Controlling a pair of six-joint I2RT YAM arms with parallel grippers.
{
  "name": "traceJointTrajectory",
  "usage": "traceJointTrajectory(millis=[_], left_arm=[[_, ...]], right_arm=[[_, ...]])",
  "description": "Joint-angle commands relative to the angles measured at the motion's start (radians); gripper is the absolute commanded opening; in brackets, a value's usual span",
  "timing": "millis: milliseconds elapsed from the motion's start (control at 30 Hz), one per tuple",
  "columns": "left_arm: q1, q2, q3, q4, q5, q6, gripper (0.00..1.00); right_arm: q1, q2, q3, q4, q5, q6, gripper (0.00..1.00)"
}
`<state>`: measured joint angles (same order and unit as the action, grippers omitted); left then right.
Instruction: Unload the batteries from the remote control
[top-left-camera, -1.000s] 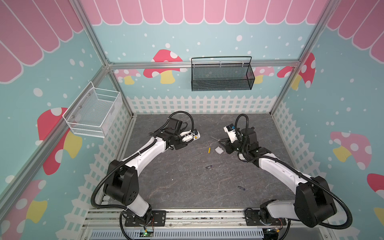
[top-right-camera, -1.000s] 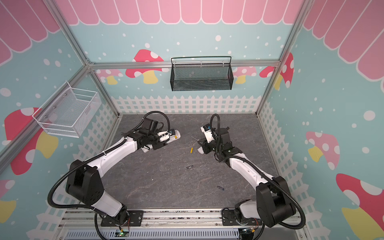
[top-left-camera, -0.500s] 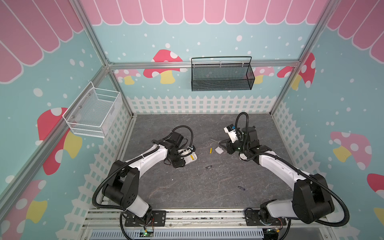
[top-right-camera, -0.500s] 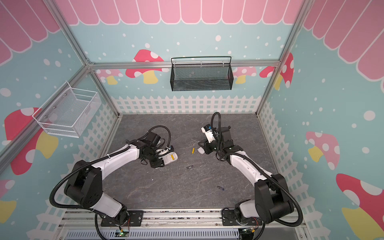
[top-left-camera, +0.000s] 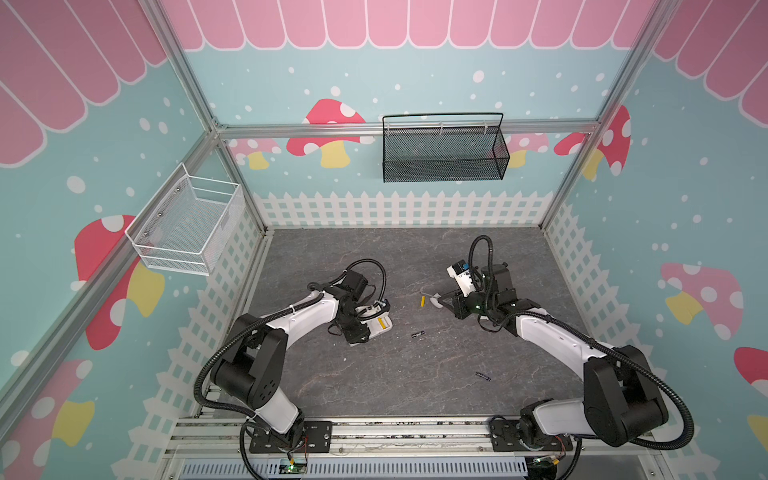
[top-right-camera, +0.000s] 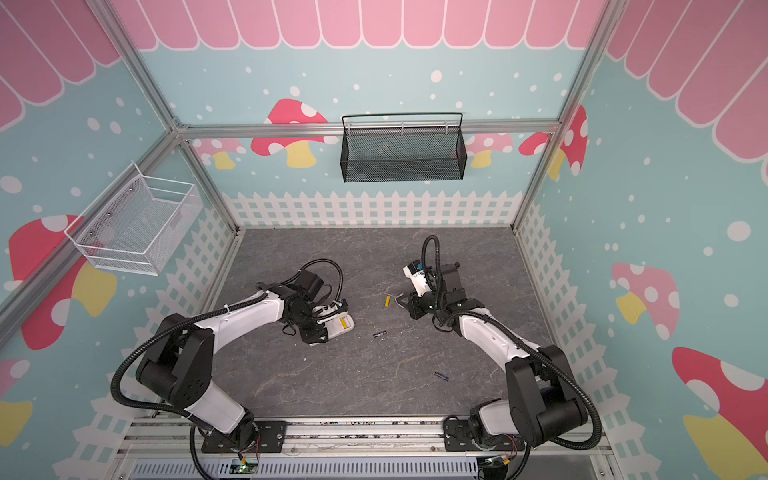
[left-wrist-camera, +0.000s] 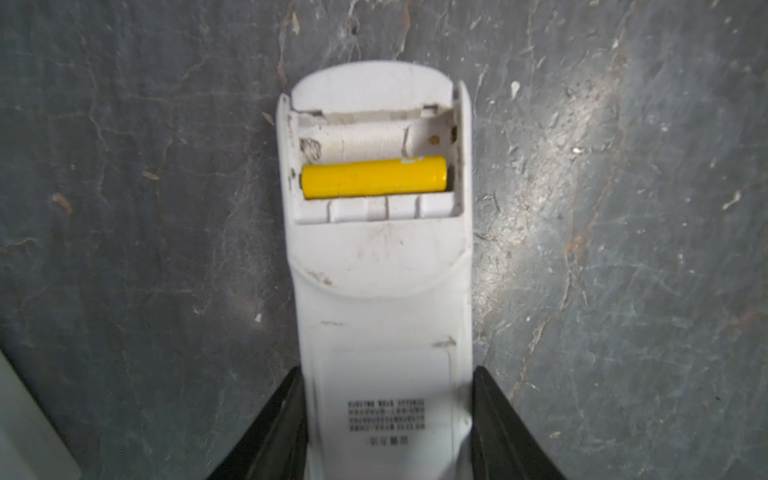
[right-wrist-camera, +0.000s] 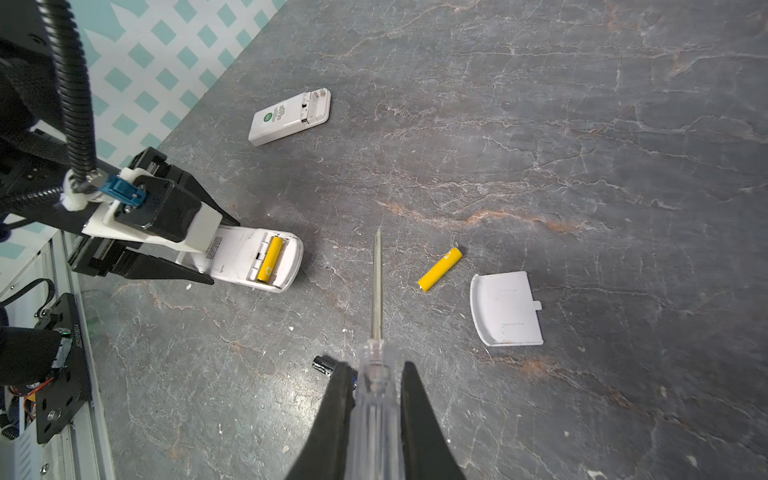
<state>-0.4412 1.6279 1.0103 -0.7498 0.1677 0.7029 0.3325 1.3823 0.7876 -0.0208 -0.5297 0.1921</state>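
One yellow battery (left-wrist-camera: 374, 176) is left in the open remote (left-wrist-camera: 382, 291) that the left tool (left-wrist-camera: 386, 374) pinches, the other yellow battery (right-wrist-camera: 440, 269) and two dark batteries (top-left-camera: 417, 333) lie loose on the counter (right-wrist-camera: 582, 166), and the right tool (right-wrist-camera: 376, 374) clamps the screwdriver (right-wrist-camera: 377, 282).

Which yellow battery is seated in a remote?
The yellow battery seated in the remote clamped by the left gripper; the loose yellow battery lies bare on the table.

I see print block (left-wrist-camera: 386, 415) on remote (left-wrist-camera: 382, 299) back, too blurred. On yellow battery (left-wrist-camera: 374, 176), white mark (left-wrist-camera: 411, 159) illegible. On second remote (right-wrist-camera: 297, 116), green sticker (right-wrist-camera: 269, 115) unreadable.
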Motion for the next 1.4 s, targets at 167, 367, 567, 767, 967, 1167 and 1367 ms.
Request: traceJointTrajectory(millis=[167,367,567,767,967,1167,1367], left_arm=[[-0.017,-0.032,0.030,0.014,-0.026,-0.043,0.76],[-0.027,-0.054,0.068,-0.022,-0.030,-0.033,0.89],[-0.047,-0.027,0.144,-0.047,0.019,-0.076,0.94],[-0.077,0.035,0.203,-0.053,0.076,-0.154,0.99],[-0.113,0.092,0.225,-0.038,0.032,-0.187,0.99],[-0.122,0.138,0.227,-0.019,0.024,-0.223,0.96],[-0.121,0.176,0.195,0.038,-0.043,-0.295,0.97]], right_arm=[[-0.007,-0.035,-0.004,0.036,-0.017,0.010,0.00],[-0.008,-0.058,-0.043,0.057,-0.001,0.003,0.00],[-0.009,-0.060,-0.053,0.053,-0.004,0.002,0.00],[-0.015,-0.055,-0.058,0.053,-0.026,0.023,0.00],[-0.015,-0.069,-0.096,0.071,-0.035,0.059,0.00],[-0.016,0.009,-0.072,0.082,-0.104,0.103,0.00],[-0.016,0.115,-0.018,0.078,-0.178,0.139,0.00]])
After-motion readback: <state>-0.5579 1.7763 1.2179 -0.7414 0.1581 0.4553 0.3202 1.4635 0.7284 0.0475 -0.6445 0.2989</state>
